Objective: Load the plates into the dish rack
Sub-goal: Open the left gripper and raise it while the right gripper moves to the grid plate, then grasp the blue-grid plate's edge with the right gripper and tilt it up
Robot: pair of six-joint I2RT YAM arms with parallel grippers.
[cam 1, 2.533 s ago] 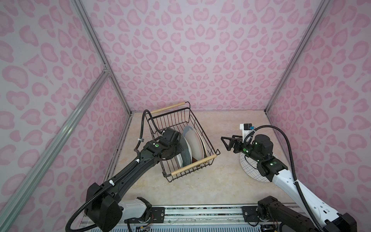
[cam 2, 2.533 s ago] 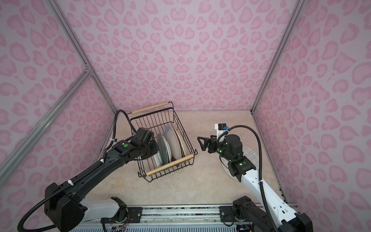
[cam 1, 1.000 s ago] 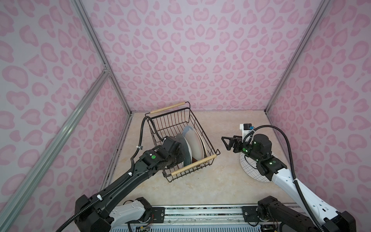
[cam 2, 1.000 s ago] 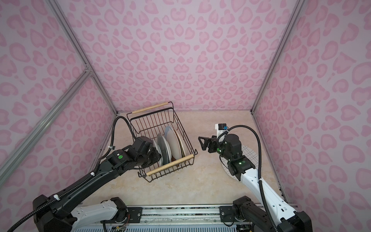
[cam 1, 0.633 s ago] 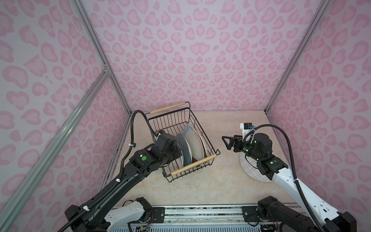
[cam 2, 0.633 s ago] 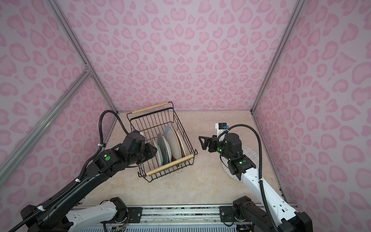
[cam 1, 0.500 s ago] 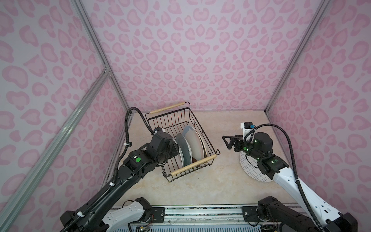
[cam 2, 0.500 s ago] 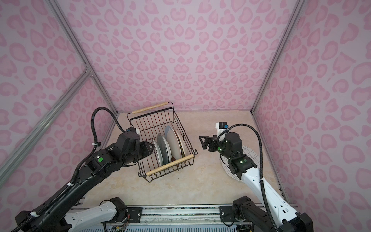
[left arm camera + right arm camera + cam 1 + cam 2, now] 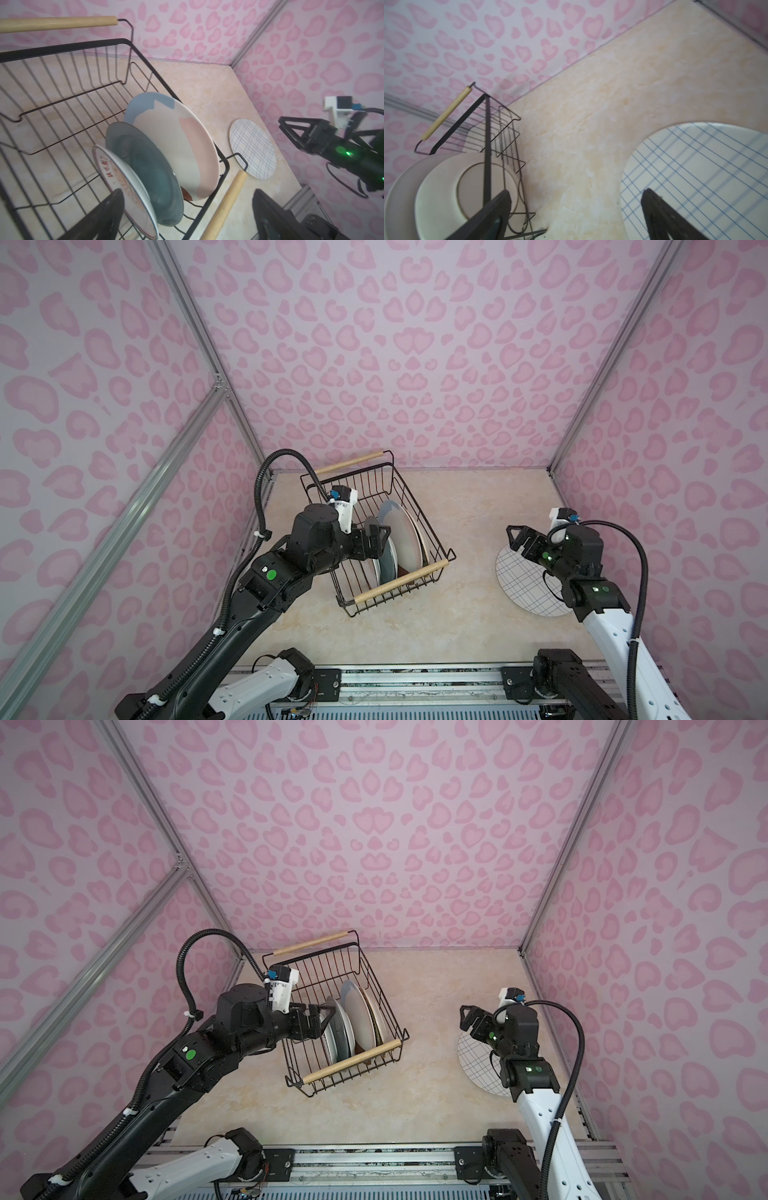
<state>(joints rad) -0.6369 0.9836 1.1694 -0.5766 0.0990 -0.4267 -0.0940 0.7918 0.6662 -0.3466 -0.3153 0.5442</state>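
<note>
The rack (image 9: 357, 485) (image 9: 332, 965) sits on the table left of centre. Its long axis runs from the far handle (image 9: 347, 461) to the near handle (image 9: 400, 581), and the near end is skewed toward the right. At least four plates stand on edge at that near end, set along the axis and leaning toward the rack's right side: a white one with red characters (image 9: 124, 187), a grey-blue one (image 9: 149, 166), then a pastel one (image 9: 176, 141) with another behind it. My left gripper (image 9: 374, 537) (image 9: 322, 1021) is well above the rack with its fingers wide apart and nothing between them. Both fingers are well above the white plate, clear of its rim. My right gripper (image 9: 515, 537) (image 9: 576, 191) hangs spread and empty over the edge of the grid plate (image 9: 523, 580) (image 9: 252, 149), which lies flat on the table well apart from the rack.
</note>
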